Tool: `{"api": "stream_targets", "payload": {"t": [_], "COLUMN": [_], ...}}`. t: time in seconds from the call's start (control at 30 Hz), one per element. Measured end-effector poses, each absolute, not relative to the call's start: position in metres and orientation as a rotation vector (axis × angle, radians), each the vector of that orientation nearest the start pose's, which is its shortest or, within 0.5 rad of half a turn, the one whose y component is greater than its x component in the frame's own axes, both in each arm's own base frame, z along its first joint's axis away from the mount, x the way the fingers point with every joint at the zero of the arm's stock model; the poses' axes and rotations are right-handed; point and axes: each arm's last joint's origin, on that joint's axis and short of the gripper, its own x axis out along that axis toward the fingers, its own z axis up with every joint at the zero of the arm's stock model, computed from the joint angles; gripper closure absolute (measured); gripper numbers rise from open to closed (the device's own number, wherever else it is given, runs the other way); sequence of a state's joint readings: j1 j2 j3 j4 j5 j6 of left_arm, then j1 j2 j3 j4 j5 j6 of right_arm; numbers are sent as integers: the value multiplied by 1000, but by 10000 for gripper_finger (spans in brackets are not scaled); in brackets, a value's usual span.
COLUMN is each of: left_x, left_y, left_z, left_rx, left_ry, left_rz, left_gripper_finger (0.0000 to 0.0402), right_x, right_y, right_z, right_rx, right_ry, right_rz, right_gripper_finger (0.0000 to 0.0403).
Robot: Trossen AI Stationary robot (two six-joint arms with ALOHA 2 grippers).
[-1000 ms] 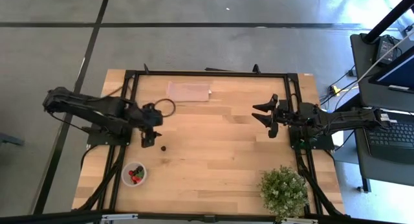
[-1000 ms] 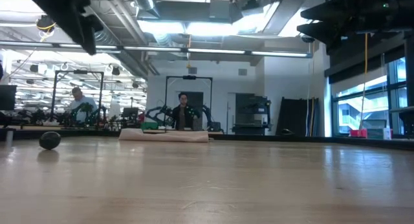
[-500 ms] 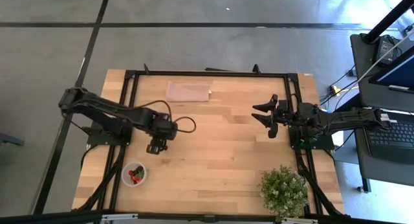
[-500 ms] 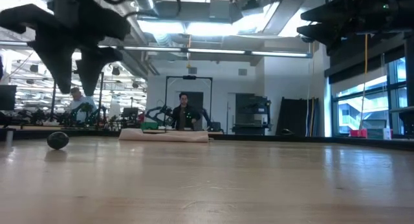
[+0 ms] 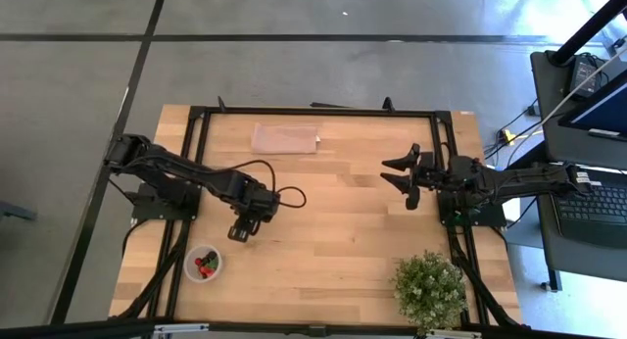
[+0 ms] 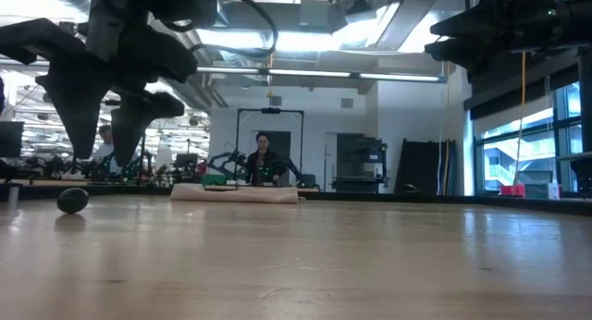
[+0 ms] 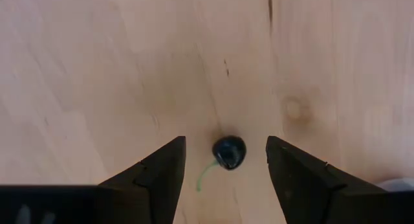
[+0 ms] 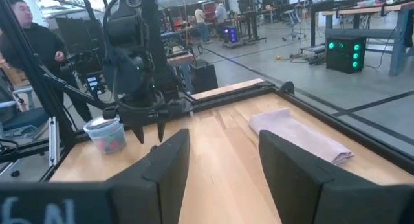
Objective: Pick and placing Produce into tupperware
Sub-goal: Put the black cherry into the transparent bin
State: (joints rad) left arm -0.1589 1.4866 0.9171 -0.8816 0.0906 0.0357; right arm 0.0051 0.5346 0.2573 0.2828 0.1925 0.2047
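Note:
One dark berry [image 7: 228, 151] lies alone on the wooden table; the low view shows it at the left [image 6: 71, 200]. My left gripper [image 7: 225, 145] hangs over it, open and pointing down, one finger on each side and clear of it [image 6: 104, 135]. In the high view this gripper [image 5: 242, 229] hides the berry. The round clear tub [image 5: 203, 264] stands near the left front corner and holds red strawberries and dark berries; the right wrist view shows it too [image 8: 107, 134]. My right gripper [image 5: 404, 176] waits open above the table's right side [image 8: 221, 160].
A bushy potted plant [image 5: 429, 288] stands at the right near corner. A folded pinkish cloth [image 5: 285, 137] lies by the far edge. A black frame runs along the table's sides. Bare wood lies between the arms. People stand in the room beyond [image 6: 263, 158].
My left gripper has moved toward the table's right and near edge, from beside the berry to directly above it, and has come lower with its fingers pointing down. It has stayed open. The right arm has kept still.

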Motion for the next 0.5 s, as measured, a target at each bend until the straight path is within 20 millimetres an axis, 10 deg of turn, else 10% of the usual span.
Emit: {"api": "stream_targets", "payload": {"t": [0.5], "left_x": [229], "left_y": [-48], "left_z": [156], "left_rx": [31], "left_ry": [1457], "left_rz": [-198], "left_gripper_finger": [196], "right_x": [141], "right_y": [-5], "right_z": [228], "right_rx": [206], "right_ry": [-9], "right_rz": [-188], "right_gripper_finger": [215]}}
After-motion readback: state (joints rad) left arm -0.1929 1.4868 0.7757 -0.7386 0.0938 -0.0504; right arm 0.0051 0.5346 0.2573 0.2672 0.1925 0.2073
